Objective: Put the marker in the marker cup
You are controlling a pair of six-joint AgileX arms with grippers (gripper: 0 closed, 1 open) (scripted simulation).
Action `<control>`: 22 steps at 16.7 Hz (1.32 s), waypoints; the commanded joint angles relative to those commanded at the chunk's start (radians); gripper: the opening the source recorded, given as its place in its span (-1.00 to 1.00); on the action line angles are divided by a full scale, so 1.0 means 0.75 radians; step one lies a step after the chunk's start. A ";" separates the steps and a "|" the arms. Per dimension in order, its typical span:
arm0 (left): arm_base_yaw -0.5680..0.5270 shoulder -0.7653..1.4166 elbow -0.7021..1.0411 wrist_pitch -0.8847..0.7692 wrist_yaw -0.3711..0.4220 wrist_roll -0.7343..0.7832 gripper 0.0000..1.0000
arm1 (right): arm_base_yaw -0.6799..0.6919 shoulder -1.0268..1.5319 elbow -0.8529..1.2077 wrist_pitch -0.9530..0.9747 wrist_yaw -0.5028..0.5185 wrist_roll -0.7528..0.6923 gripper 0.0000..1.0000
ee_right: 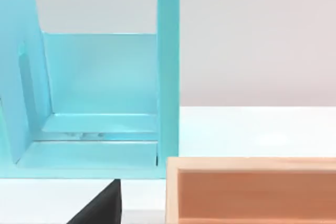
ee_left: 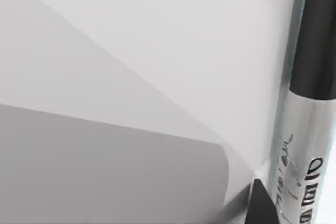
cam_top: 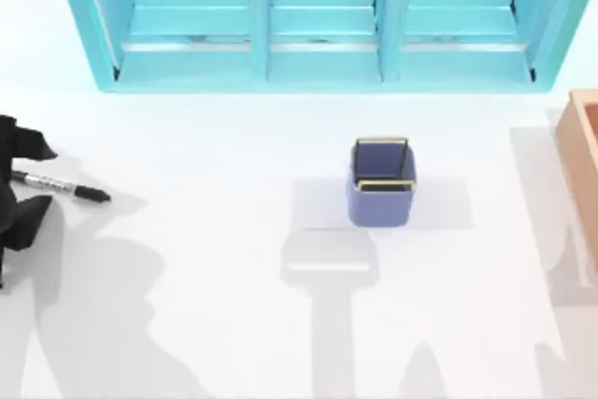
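My left gripper point(cam_top: 13, 182) is at the far left edge of the table in the top view, and its black fingers sit on either side of the marker point(cam_top: 58, 185), one above the barrel and one below it. The jaws look open around the marker's barrel end, though the gripper itself is partly cut off by the edge of the view. The marker lies roughly level, its white-grey barrel toward the gripper and its black end pointing right, toward the middle of the table, with its shadow falling on the white table point(cam_top: 206, 259) just below it. In the left wrist view the marker point(ee_left: 307, 129) runs close past the camera, black section above and silvery barrel with dark lettering below, and a dark corner of one fingertip point(ee_left: 260, 205) shows right beside the barrel. The marker cup point(cam_top: 381, 182), blue-purple with a thin gold rim, stands upright near the centre of the table, well apart from the marker and to its right. Behind it, along the far edge, stands the large turquoise shelf unit point(cam_top: 322, 21) with three open bays. The orange-brown box point(cam_top: 584, 161) sits at the right edge of the table. In the right wrist view the box point(ee_right: 252, 190) is close by, with one end bay of the shelf unit point(ee_right: 100, 103) behind it and a dark fingertip point(ee_right: 102, 208) at the lower edge; I cannot tell whether my right gripper's fingers are apart or together.
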 joint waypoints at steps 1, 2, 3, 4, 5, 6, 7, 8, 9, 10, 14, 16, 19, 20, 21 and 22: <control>0.000 0.000 0.000 0.000 0.000 0.000 0.25 | 0.000 0.000 0.000 0.000 0.000 0.000 1.00; 0.000 0.000 0.000 0.000 0.000 0.000 0.10 | 0.000 0.000 0.000 0.000 0.000 0.000 1.00; 0.000 0.000 0.000 0.000 0.000 0.000 -0.06 | 0.000 0.000 0.000 0.000 0.000 0.000 1.00; 0.000 0.000 0.000 0.000 0.000 0.000 -0.21 | 0.000 0.000 0.000 0.000 0.000 0.000 1.00; 0.000 0.000 0.000 0.000 0.000 0.000 -0.36 | 0.000 0.000 0.000 0.000 0.000 0.000 1.00; 0.000 0.000 0.000 0.000 0.000 0.000 -0.51 | 0.000 0.000 0.000 0.000 0.000 0.000 1.00; 0.000 0.000 0.000 0.000 0.000 0.000 -0.66 | 0.000 0.000 0.000 0.000 0.000 0.000 1.00; 0.000 0.000 0.000 0.000 0.000 0.000 -0.81 | 0.000 0.000 0.000 0.000 0.000 0.000 1.00; 0.000 0.000 0.000 0.000 0.000 0.000 -0.96 | 0.000 0.000 0.000 0.000 0.000 0.000 1.00; 0.000 0.000 0.000 0.000 0.000 0.000 -1.00 | 0.000 0.000 0.000 0.000 0.000 0.000 1.00; 0.000 0.000 0.000 0.000 0.000 0.000 -1.00 | 0.000 0.000 0.000 0.000 0.000 0.000 1.00; 0.000 0.000 0.000 0.000 0.000 0.000 -1.00 | 0.000 0.000 0.000 0.000 0.000 0.000 1.00; 0.049 -0.322 0.052 -0.673 -0.056 0.125 -1.00 | 0.000 0.000 0.000 0.000 0.000 0.000 1.00; 0.053 -0.335 0.051 -0.687 -0.054 0.126 -1.00 | 0.000 0.000 0.000 0.000 0.000 0.000 1.00; 0.060 -0.361 0.049 -0.716 -0.051 0.128 -1.00 | 0.000 0.000 0.000 0.000 0.000 0.000 1.00; 0.068 -0.400 0.047 -0.759 -0.047 0.132 -1.00 | 0.000 0.000 0.000 0.000 0.000 0.000 1.00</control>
